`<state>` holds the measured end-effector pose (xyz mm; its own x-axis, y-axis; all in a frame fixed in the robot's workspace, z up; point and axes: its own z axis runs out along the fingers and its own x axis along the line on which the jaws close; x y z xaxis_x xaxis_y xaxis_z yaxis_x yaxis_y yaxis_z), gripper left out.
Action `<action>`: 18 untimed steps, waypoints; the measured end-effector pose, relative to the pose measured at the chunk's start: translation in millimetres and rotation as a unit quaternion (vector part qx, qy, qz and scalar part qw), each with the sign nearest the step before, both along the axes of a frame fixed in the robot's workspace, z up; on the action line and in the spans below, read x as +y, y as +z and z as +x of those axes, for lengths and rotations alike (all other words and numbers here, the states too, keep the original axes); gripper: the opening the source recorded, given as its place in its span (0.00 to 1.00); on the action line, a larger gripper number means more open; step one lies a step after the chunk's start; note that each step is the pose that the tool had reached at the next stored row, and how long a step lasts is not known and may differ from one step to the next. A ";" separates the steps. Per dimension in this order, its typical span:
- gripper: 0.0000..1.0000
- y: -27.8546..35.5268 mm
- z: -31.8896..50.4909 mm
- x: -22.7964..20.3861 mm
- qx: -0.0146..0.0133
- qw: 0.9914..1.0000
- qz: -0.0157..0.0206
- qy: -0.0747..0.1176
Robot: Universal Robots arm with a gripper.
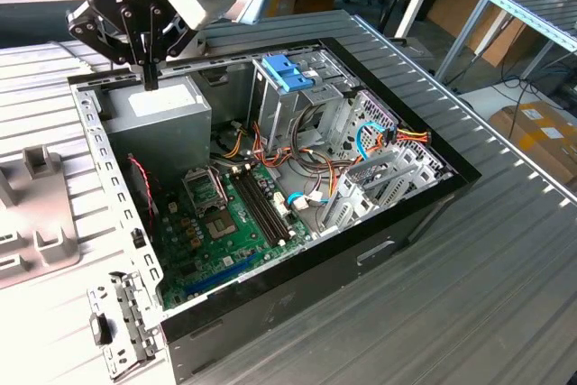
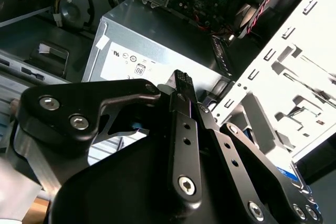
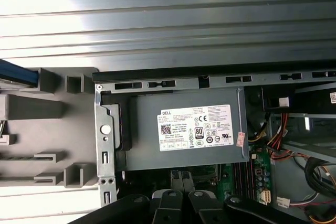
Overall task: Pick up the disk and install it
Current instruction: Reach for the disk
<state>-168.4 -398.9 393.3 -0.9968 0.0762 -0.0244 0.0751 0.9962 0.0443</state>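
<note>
Disk (image 3: 16,73), blue edge in grey holder (image 3: 52,129), long axis unclear, jaws pressed together, empty

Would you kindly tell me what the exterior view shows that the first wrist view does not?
The exterior view adds the blue latch piece on the drive cage and the processor socket. The first wrist view adds a blue strip against the grey fixture. Shared: the power supply with the pincer over it.

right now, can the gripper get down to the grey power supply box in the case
Probably yes. The gripper hangs right above the power supply, and the box's top lies open, with no cables or brackets across it.
</note>
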 end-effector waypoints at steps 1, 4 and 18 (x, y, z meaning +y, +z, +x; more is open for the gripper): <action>0.11 0.0 -1.3 0.0 0.000 1.000 0.000 0.000; 0.11 0.0 -1.8 0.0 0.000 1.000 0.000 0.000; 0.11 0.0 -7.3 0.0 0.000 1.000 0.000 0.000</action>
